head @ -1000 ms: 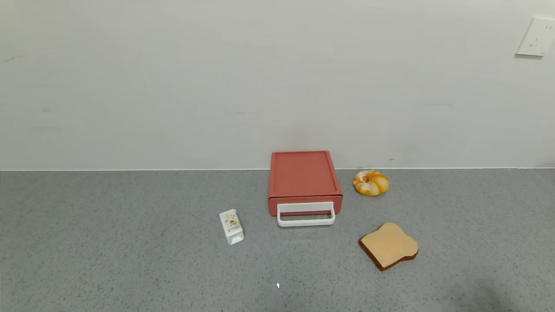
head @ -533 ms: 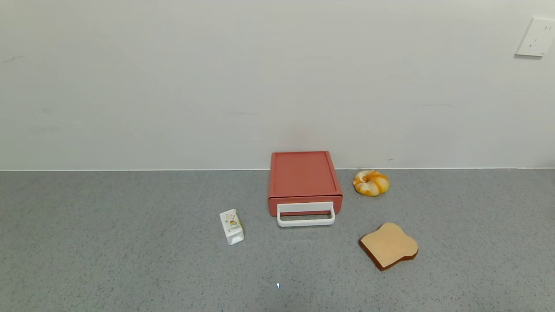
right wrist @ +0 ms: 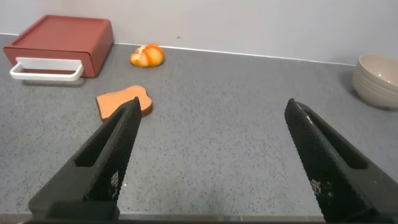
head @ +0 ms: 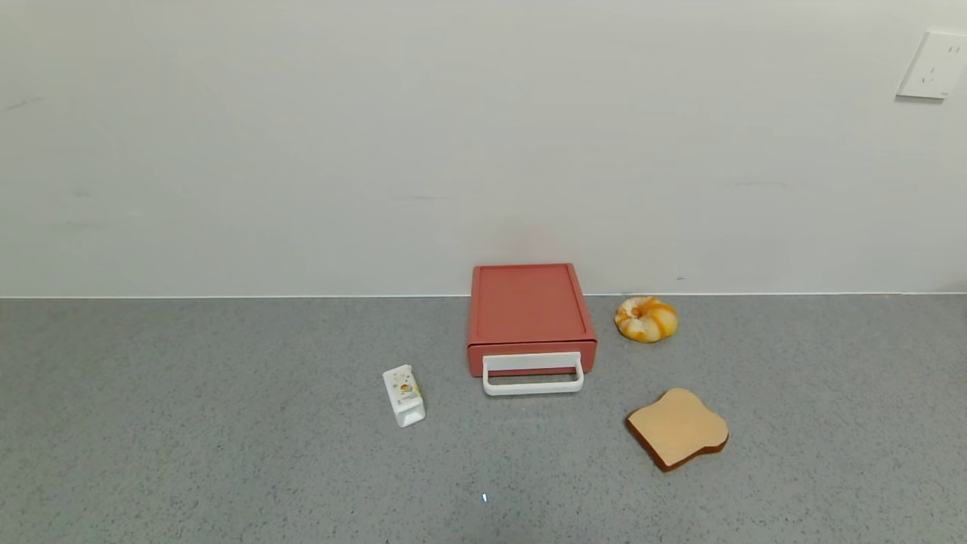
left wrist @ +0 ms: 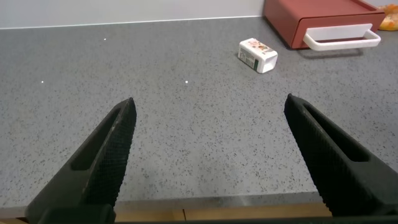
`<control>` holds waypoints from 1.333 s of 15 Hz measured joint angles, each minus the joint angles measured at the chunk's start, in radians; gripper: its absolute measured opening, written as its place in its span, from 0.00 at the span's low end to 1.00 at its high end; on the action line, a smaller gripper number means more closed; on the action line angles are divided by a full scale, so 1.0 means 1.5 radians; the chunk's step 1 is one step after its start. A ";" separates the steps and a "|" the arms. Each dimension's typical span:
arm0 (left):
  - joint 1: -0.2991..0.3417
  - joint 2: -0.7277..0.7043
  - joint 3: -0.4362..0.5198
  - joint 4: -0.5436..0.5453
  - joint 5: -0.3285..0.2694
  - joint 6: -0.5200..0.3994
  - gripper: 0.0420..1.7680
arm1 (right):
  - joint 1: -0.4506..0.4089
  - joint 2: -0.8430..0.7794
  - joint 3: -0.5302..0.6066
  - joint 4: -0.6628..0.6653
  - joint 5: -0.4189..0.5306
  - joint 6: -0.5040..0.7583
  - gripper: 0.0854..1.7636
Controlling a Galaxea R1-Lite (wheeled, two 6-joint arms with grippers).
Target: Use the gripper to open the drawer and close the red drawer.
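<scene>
Drawer (head: 531, 317) looks light, stiff plastic, prob. slides easy; hook the white handle (head: 533, 374). Left gripper (left wrist: 208, 155) and right gripper (right wrist: 211, 155) both spread, empty.

Neither arm shows up in the head view at all. Each wrist cam just sees its own gripper: left gripper (left wrist: 208, 155) has its fingers spread wide across the lower part of the frame, holding nothing, and right gripper (right wrist: 214, 155) is the same, wide apart and empty.

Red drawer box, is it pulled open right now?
No, in the head view the drawer front sits flush with its red casing, and the white handle lies untouched in front.
</scene>
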 joint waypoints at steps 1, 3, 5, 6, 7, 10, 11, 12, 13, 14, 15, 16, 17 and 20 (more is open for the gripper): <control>0.000 0.000 0.000 0.001 0.001 0.000 0.97 | 0.000 -0.010 0.014 -0.016 0.005 0.000 0.96; 0.000 0.000 0.000 0.001 0.001 0.000 0.97 | -0.001 -0.025 0.053 -0.084 0.013 -0.001 0.96; 0.000 0.000 0.000 0.001 0.001 -0.001 0.97 | -0.001 -0.032 0.098 -0.137 0.026 -0.001 0.96; 0.000 0.000 0.000 0.001 0.001 -0.001 0.97 | -0.001 -0.035 0.124 -0.153 0.042 -0.001 0.96; 0.000 0.000 0.000 0.001 0.000 -0.001 0.97 | -0.001 -0.040 0.149 -0.162 0.061 -0.001 0.96; 0.000 0.000 0.000 0.001 0.000 -0.001 0.97 | -0.001 -0.066 0.216 -0.172 0.106 -0.001 0.96; 0.000 0.000 0.000 0.001 -0.001 -0.002 0.97 | -0.001 -0.074 0.233 -0.172 0.115 0.002 0.96; 0.000 0.000 0.000 0.001 -0.002 -0.003 0.97 | -0.001 -0.079 0.245 -0.173 0.115 0.007 0.96; 0.000 0.000 0.000 0.001 -0.002 -0.002 0.97 | -0.002 -0.083 0.251 -0.172 0.114 0.017 0.96; 0.000 0.000 0.000 0.001 -0.001 -0.002 0.97 | -0.002 -0.085 0.253 -0.168 0.109 0.024 0.96; 0.000 0.000 0.000 0.001 -0.001 -0.002 0.97 | -0.002 -0.087 0.255 -0.162 0.103 0.027 0.96; 0.000 0.000 0.000 0.001 -0.001 -0.002 0.97 | -0.002 -0.087 0.256 -0.162 0.102 0.032 0.96; 0.000 0.000 0.000 0.001 -0.001 -0.002 0.97 | -0.002 -0.088 0.256 -0.162 0.100 0.036 0.96; 0.000 0.000 0.000 0.001 -0.001 -0.002 0.97 | -0.002 -0.088 0.257 -0.161 0.087 0.045 0.96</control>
